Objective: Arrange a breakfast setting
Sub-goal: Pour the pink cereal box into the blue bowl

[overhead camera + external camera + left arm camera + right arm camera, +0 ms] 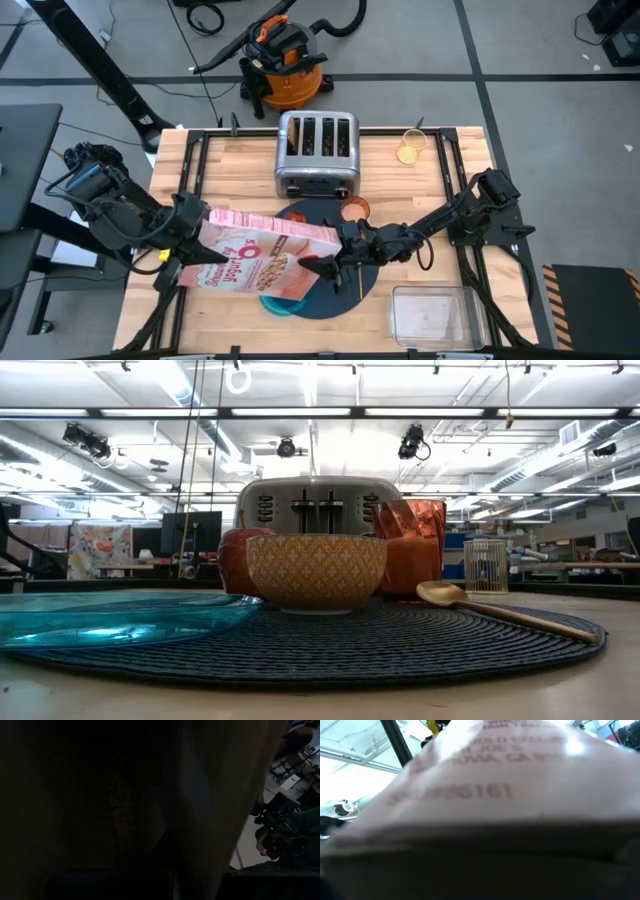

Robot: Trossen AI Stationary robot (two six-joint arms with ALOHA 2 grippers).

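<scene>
While the cereal box (262,255) lies tilted above the mat (355,290), held at its left end by the left gripper (185,245) and met at its right end by the right gripper (325,262) (fingers parted, how wide the finger gap is cannot be told), it hides most of the setting. Plate (110,618), apple (232,558), bowl (316,571), cup (410,546) and spoon (500,610) sit on the mat before the toaster (317,152), near the table's middle.

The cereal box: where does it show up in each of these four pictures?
High view: the cereal box lies tipped between both grippers, over the mat, below the toaster.
Low view: not in it; the toaster stands behind the bowl.
Left wrist view: a dark surface fills the picture, probably the box.
Right wrist view: its printed pink face fills the picture.
</scene>
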